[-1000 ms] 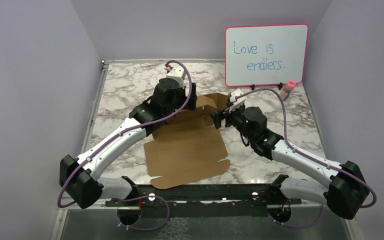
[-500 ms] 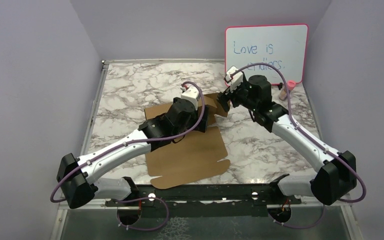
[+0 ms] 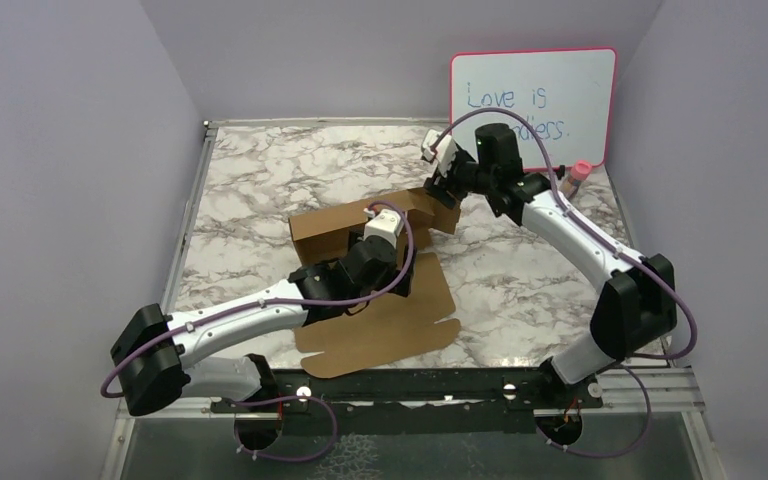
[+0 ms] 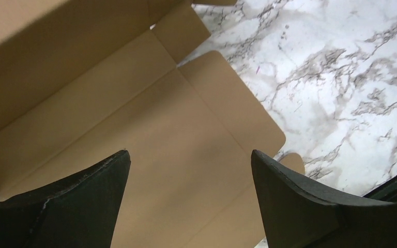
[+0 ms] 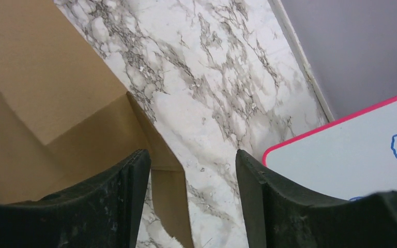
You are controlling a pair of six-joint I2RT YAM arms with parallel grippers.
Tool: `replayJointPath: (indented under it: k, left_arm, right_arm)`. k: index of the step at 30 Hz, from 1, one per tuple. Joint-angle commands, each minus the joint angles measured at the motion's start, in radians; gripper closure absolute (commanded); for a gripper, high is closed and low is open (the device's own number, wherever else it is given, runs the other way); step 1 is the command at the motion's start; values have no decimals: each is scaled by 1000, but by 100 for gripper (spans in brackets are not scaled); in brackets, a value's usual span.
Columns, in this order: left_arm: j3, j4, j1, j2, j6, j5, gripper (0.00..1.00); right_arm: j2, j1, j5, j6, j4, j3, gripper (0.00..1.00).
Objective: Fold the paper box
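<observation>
Paper box (image 3: 415, 310): plain brown corrugated sheet, partly folded, centre of the worktop (image 3: 260, 190), a little toward the near edge.
Box base: lies flat on the marble; the rounded tabs on its near edge sit close to the worktop's front edge.
Back panel (image 3: 335, 225): raised off the marble along the far side, standing as a low wall – the left wrist view shows its inner face above the crease.
Left arm: reaches in from the near left, low across the flat base.
Left tool (image 3: 400, 272): spread wide, nothing between the fingers. In the wrist view (image 4: 190, 155) it points down at the flat cardboard (image 4: 150, 129), with bare marble (image 4: 341, 77) off to the right. Contact with the sheet: cannot tell.
Right arm: arcs high from the near right to the box's far right corner.
Right tool (image 3: 447, 190): also spread, gripping nothing. In the wrist view (image 5: 191, 153) a narrow corner flap (image 5: 168, 201) shows in the gap beside the left finger, with the brown panel (image 5: 41, 77) to the left and marble (image 5: 207, 77) beyond. Touching or just above – cannot tell.
Whiteboard (image 3: 532, 108): pink frame, propped upright at the far right edge, blue handwriting "Love is…", second line partly hidden by the right arm; its corner also shows in the right wrist view (image 5: 351, 150).
Pink-capped item (image 3: 580, 172): small, just beside the whiteboard's lower right corner; too small to identify.
</observation>
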Motion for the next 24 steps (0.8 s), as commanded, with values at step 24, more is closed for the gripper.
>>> replayJointPath:
  k: [24]
  left_arm:
    - [-323,661,-11,138,56,-138,13]
  right_arm:
    - [249,-21,-190,-1,-293,241,57]
